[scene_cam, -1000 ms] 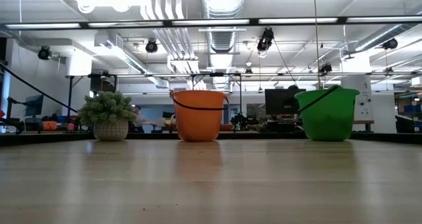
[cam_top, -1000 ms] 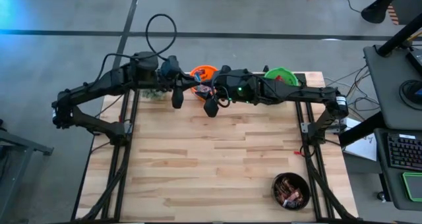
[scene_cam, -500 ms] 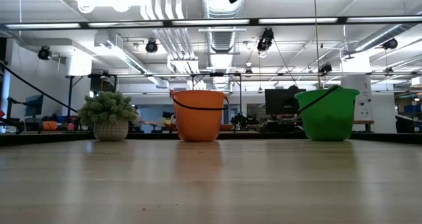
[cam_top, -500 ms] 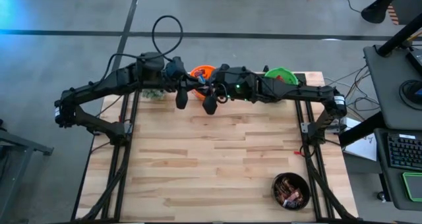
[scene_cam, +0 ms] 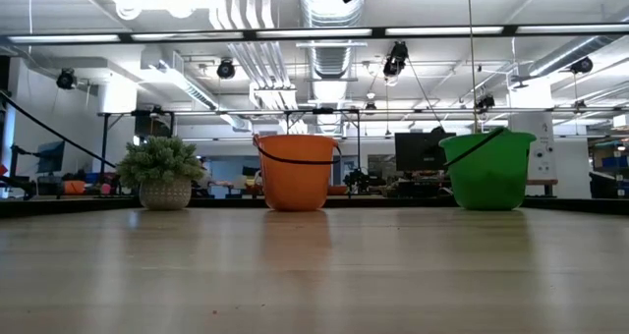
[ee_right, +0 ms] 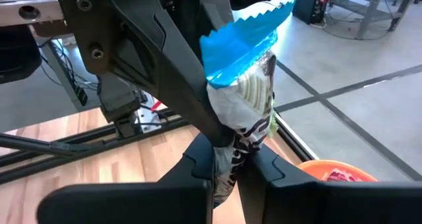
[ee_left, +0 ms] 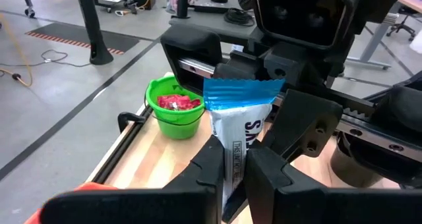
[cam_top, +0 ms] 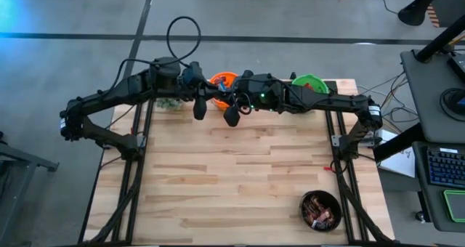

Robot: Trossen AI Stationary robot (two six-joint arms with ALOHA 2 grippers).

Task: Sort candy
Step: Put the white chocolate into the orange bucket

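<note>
A blue-and-white candy bar (ee_left: 241, 122) stands on end in the air, blue crimped end up, just near of the orange bucket (cam_top: 224, 79). My left gripper (ee_left: 232, 168) reaches in from the table's left and is shut on it. My right gripper (ee_right: 231, 168) reaches in from the right and is shut on the same bar (ee_right: 254, 92). The two meet fingertip to fingertip, high over the table's far part (cam_top: 222, 97). The green bucket (ee_left: 174, 112), standing on the table, holds red candy. My left gripper pinches the bar's white lower part (ee_left: 232, 145) between its two fingers. The fingers come in level from the table's left. The bar stands upright above them, lifted clear of the table. My right gripper pinches the same bar's lower part (ee_right: 247, 141) between its two fingers, level from the table's right, opposite the left fingers (ee_right: 198, 112). The blue crimped end (ee_right: 247, 33) sticks up above both holds.
The orange bucket (scene_cam: 295, 172), the green bucket (scene_cam: 486, 172) and a small potted plant (scene_cam: 162, 172) stand along the far edge. A dark bowl of mixed candy (cam_top: 321, 209) sits at the near right corner. Bare wood lies between.
My left gripper has shifted a little toward the table's right and my right gripper a little toward the far left, so the two stand closer together by the orange bucket.
</note>
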